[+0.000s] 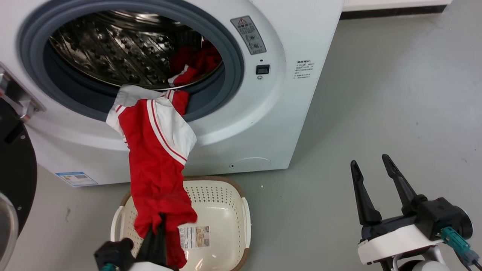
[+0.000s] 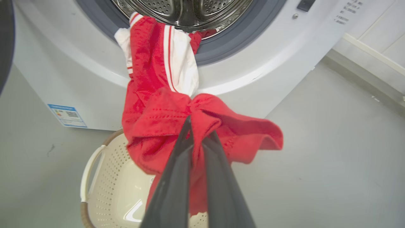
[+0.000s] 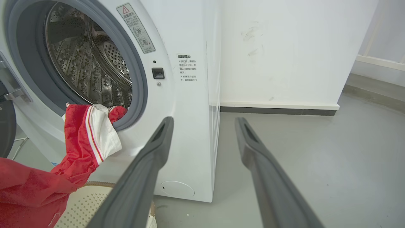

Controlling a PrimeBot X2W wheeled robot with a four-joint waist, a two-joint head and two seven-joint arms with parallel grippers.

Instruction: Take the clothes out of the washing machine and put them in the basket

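- While our left gripper (image 2: 200, 133) is clamped on a bunched fold of the red garment (image 1: 158, 158), we are midway through the pull-out step. The cloth runs up and away from the fingertips to the washer (image 1: 301, 94) opening, where its white-panelled top end drapes over the grey door ring (image 1: 229, 52).
- The basket (image 1: 222, 210) sits directly below the left gripper, just in front of the washer, and the garment's loose lower end hangs beneath the fingers over it.
- More red cloth (image 1: 196, 62) lies in the drum (image 1: 113, 49), beyond and above the held garment, so we judge the task far from done.
- Our right gripper (image 1: 369, 161) has its fingers spread apart with nothing between them. It is well off to the right of the left one, over bare floor (image 1: 376, 75).
- Next, we judge, the left gripper needs to draw back from the opening until the top end slips off the door ring, then lower and let go over the basket.
- The risk is the garment snagging on the door ring, or dragging the other piece out past the basket.
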